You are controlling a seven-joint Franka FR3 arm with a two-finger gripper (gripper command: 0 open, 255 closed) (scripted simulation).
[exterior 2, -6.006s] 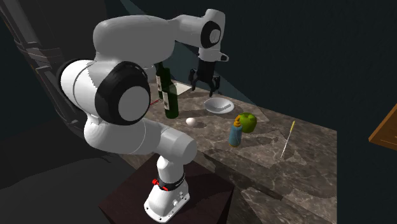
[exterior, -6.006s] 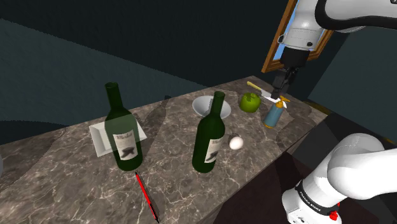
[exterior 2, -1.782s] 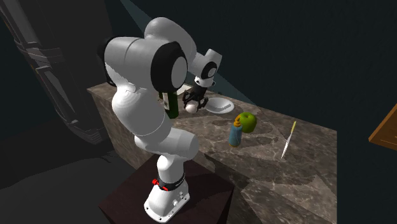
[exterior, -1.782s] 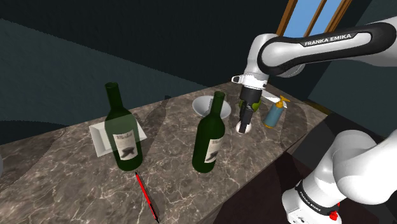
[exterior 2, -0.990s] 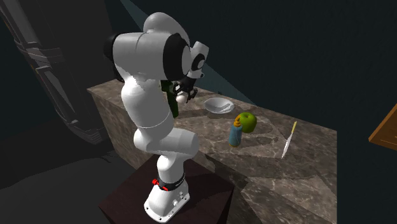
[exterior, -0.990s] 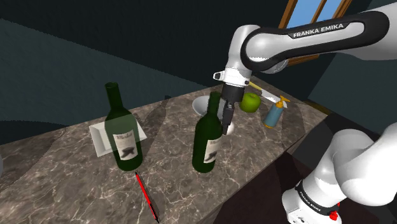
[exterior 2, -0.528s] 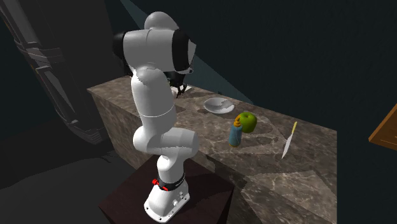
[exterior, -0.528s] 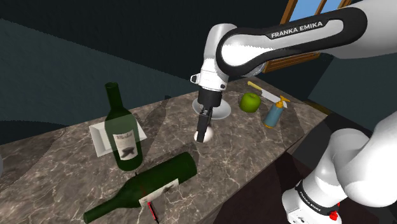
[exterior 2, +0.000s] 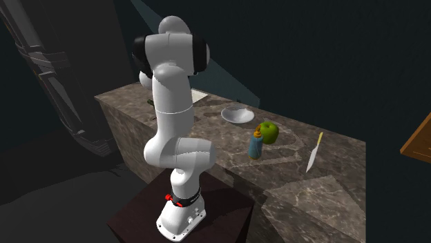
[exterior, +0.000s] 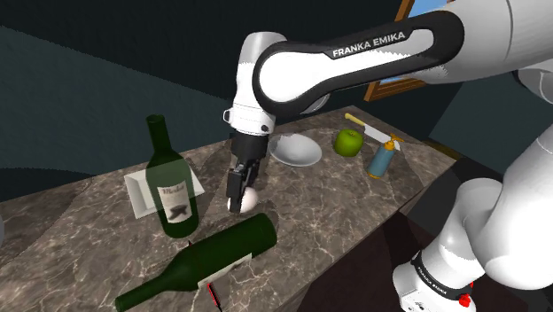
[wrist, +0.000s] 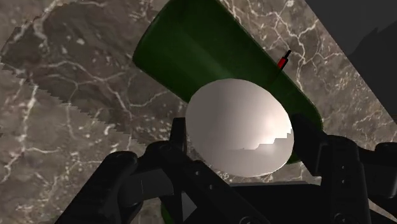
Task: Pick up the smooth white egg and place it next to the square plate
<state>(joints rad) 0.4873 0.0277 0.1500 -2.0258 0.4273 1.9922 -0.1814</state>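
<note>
The gripper is in the middle of the shoulder view. Its two black fingers are closed on the white egg, one on each side. The egg is up in the air, just above the counter.

I think the job now is to carry the egg to the square plate, at the middle left of that view. A tall green bottle stands right in front of the plate, between it and the egg. A second green bottle lies on its side just under the egg, with a red pen by it. So the arm should go slowly and stay clear of both bottles. It should hold the egg softly, so it does not crack or slip. Then it should come down on a bare spot beside the plate and set the egg down low, so it does not roll.

The counter is dark stone with thin white lines. To the right sit a white bowl, a green apple and a small blue bottle. The walls are dark blue-green. A wooden frame is at the upper right.
</note>
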